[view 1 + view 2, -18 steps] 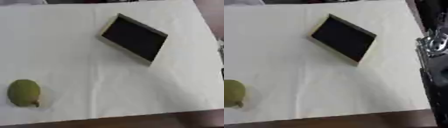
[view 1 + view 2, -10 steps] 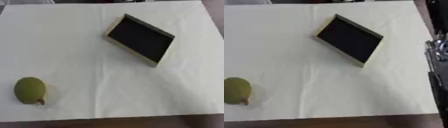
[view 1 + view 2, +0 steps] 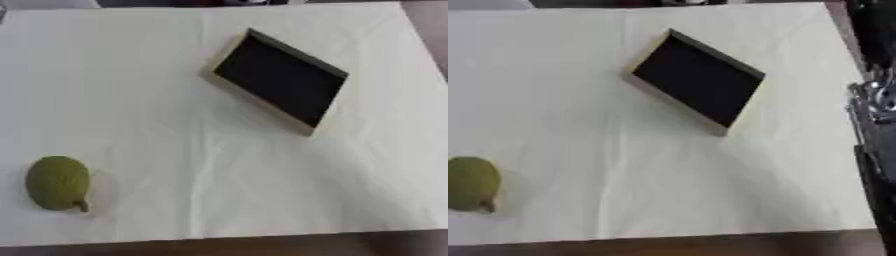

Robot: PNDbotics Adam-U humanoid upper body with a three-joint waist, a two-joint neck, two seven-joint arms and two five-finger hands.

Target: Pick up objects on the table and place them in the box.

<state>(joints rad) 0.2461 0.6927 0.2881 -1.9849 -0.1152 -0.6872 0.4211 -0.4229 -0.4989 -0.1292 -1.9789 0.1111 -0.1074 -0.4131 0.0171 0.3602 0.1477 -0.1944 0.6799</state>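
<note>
The green pear-shaped fruit [image 3: 58, 182] is lying on its side near the surface's [image 3: 157, 100] near-left corner, stem end pointing toward the near edge. The box [image 3: 280, 80] is sitting askew toward the far-right, well apart from it. Only the right hand is partly showing, at the right edge — finger state cannot be told. Judged light, rounded and likely to roll — wrapping around the widest middle is advisable, not the stem

Pale cream cloth [image 3: 175, 100] over a brown table edge [image 3: 262, 247], evenly lit.
</note>
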